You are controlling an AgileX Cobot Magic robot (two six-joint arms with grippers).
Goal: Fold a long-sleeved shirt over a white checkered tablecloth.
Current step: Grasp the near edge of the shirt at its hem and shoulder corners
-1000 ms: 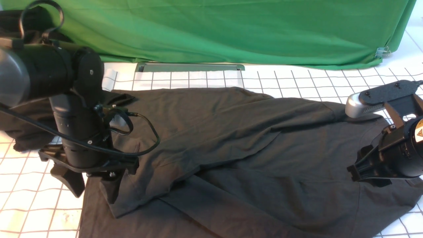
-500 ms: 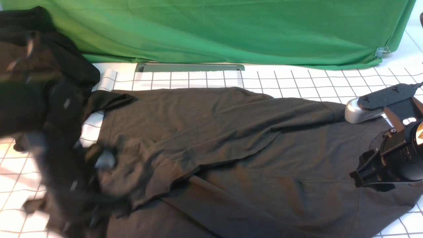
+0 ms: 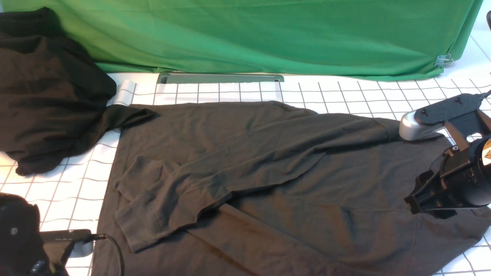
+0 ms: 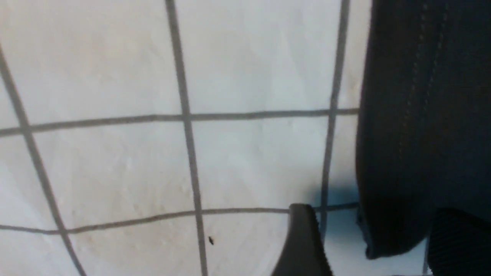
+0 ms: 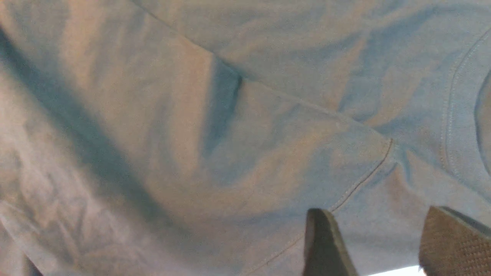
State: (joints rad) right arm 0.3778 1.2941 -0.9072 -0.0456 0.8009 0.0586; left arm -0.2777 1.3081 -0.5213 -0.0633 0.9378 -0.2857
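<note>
Across the white checkered tablecloth (image 3: 337,96) on the bench, the long-sleeved shirt (image 3: 268,165) lies spread out, both sleeves folded over its body. The right gripper (image 3: 416,201) sits low over the shirt near the collar, jaws apart, pinching nothing. The left gripper (image 4: 378,230) hangs at the shirt's hem, jaws open astride its edge. A black cloth heap (image 3: 46,96) lies far left.
</note>
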